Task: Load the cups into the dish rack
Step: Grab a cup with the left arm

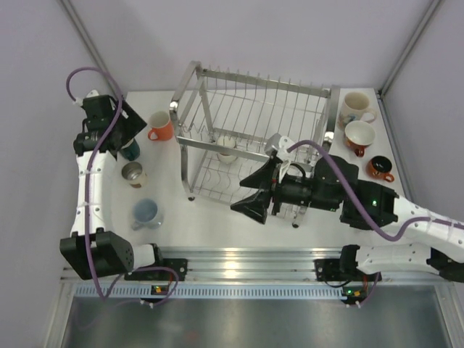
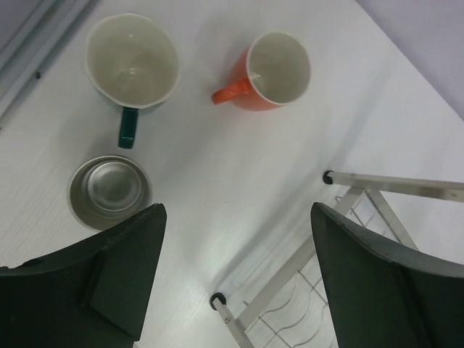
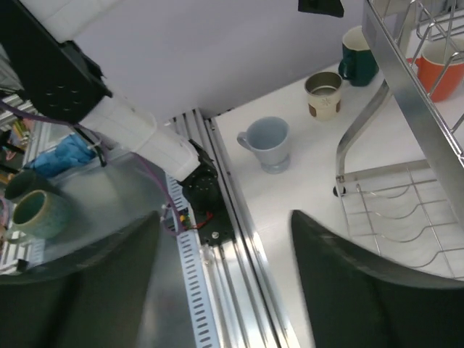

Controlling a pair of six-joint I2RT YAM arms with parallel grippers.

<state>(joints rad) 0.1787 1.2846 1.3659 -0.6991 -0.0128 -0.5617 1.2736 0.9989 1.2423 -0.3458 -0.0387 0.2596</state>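
Cups stand on the white desk (image 1: 214, 217) around the dish rack (image 1: 261, 116). The left fingers (image 2: 116, 275) are spread wide with nothing between them. Past their tips sit the teal-handled cup (image 2: 133, 65) and the orange cup (image 2: 274, 70), both upright and apart. The steel-lined cup (image 2: 110, 190) sits just off one tip, and a corner of the rack lies by the other. The right fingers (image 3: 362, 290) also stand wide and empty, by the rack's near side. Beyond them the pale blue cup (image 3: 267, 141) stands upright, well apart. One pale cup (image 1: 227, 154) rests inside the rack. Three more cups (image 1: 359, 135) stand across the rack from the left fingers.
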